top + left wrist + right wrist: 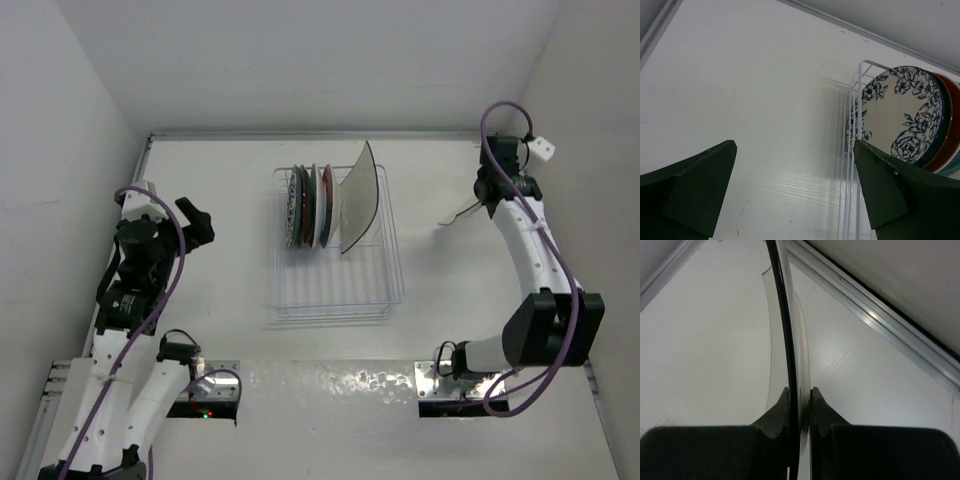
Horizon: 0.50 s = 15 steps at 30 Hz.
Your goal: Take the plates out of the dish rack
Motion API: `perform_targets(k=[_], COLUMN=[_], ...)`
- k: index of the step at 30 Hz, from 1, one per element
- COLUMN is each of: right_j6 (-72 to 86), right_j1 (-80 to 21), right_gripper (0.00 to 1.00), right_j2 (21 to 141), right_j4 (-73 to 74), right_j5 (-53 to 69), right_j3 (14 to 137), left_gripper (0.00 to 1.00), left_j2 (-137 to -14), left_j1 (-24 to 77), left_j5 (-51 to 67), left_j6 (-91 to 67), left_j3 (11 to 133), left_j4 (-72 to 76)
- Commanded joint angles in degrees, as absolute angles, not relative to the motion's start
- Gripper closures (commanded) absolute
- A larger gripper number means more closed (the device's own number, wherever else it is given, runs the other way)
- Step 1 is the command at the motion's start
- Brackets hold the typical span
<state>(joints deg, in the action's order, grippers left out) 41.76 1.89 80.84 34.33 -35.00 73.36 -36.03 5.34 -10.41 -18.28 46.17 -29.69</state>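
Note:
The dish rack (392, 288) stands mid-table with several plates upright in it: a white floral one (291, 205) at the left, red and teal ones behind it, and a pale square dark-rimmed plate (358, 200) leaning at the right. In the left wrist view the floral plate (905, 117) and a red one (954, 120) show inside the rack wire (850, 150). My left gripper (200, 222) (794, 145) is open and empty, left of the rack. My right gripper (480, 206) (800, 392) is shut on a pale dark-rimmed plate (784, 305), held edge-on to the right of the rack (458, 214).
White walls close in on the left, right and back. A metal strip (875, 315) runs along the table's far edge near my right gripper. Bare white table (755, 90) lies between my left gripper and the rack.

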Motion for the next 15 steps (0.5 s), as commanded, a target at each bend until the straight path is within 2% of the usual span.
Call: perform_targets(k=[1, 4, 10, 15], right_j6=[53.4, 58.9, 68.4, 78.1], right_j1=[2.3, 2.3, 2.3, 2.5], right_gripper=[1.0, 1.0, 1.0, 0.98], right_j2=[75.6, 73.0, 72.7, 80.1], right_j4=[11.9, 5.7, 5.5, 5.7], right_j5=[-43.1, -46.5, -49.2, -44.6], right_j3=[66.6, 58.5, 47.8, 41.1], left_gripper=[0.0, 0.0, 0.0, 0.0], left_j2=[-36.6, -37.0, -37.4, -37.5], left_j1=[6.0, 6.0, 6.1, 6.1], left_j5=[-9.8, -9.3, -8.5, -8.5], left_j6=[-17.6, -17.6, -17.3, -17.3], left_j3=[45.8, 45.8, 45.7, 45.7], left_j4=[-27.2, -27.2, -26.9, -26.9])
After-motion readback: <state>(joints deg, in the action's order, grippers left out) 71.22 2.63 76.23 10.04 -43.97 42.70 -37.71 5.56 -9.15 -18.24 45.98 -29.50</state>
